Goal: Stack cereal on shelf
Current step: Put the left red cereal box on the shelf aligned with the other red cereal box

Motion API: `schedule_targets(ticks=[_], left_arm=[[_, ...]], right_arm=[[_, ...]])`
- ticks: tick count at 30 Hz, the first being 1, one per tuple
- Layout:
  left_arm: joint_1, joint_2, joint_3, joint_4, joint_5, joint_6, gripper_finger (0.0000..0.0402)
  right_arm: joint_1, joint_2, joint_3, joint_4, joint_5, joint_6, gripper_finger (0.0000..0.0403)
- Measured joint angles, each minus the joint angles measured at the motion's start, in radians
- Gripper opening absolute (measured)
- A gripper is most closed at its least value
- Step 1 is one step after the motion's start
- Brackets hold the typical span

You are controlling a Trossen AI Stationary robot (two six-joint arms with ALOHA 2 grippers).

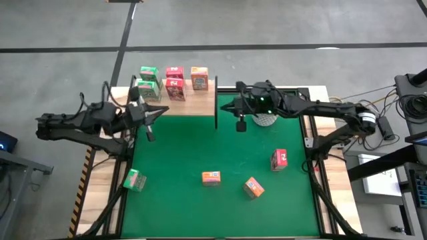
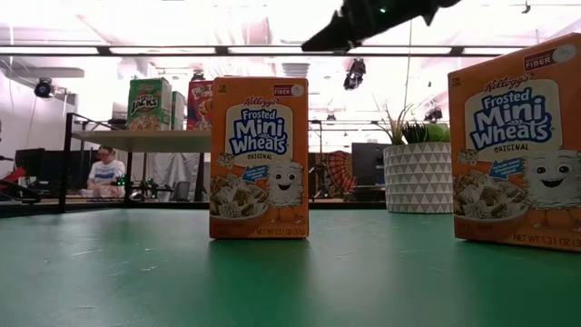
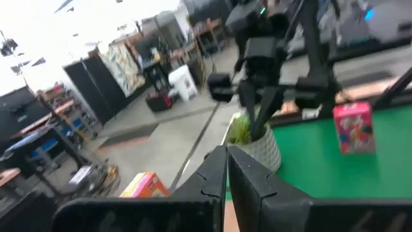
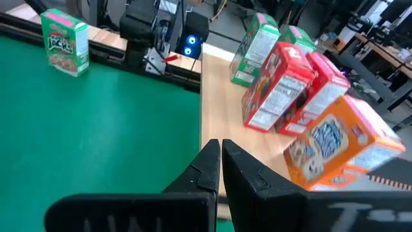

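Both your left hand and right hand are pressed together, empty. Spread the right, drop onto the pink cereal at four o'clock, then carry it to the shelf at eleven.

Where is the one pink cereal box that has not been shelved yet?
In the high view the pink cereal box stands on the green mat toward its right side, below the plant pot, with an orange box nearest to it.

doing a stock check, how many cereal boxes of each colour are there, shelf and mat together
green boxes: 3, two on the shelf, e.g., one on the mat
pink boxes: 3, two on the shelf, e.g., one on the mat
orange boxes: 3, one on the shelf, two on the mat, e.g.
total: 9
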Motion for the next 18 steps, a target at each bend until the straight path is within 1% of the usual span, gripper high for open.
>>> schedule_targets(ticks=[4,9,14,18], left_arm=[[0.06,0.098,0.132,-0.159,0.0,-0.008,0.0],[0.165,0.222,0.292,-0.392,0.02,-0.024,0.0],[0.273,0.326,0.419,-0.592,0.098,-0.018,0.0],[0.355,0.379,0.468,-0.659,0.198,0.04,0.0]], right_arm=[[0.0,-0.087,-0.103,0.077,0.0,0.004,0.0008],[0.0,-0.18,-0.227,0.144,-0.001,0.006,0.0008],[0.0,-0.258,-0.326,0.252,-0.001,0.006,0.0008],[0.0,-0.293,-0.355,0.252,-0.001,0.018,0.0008]])
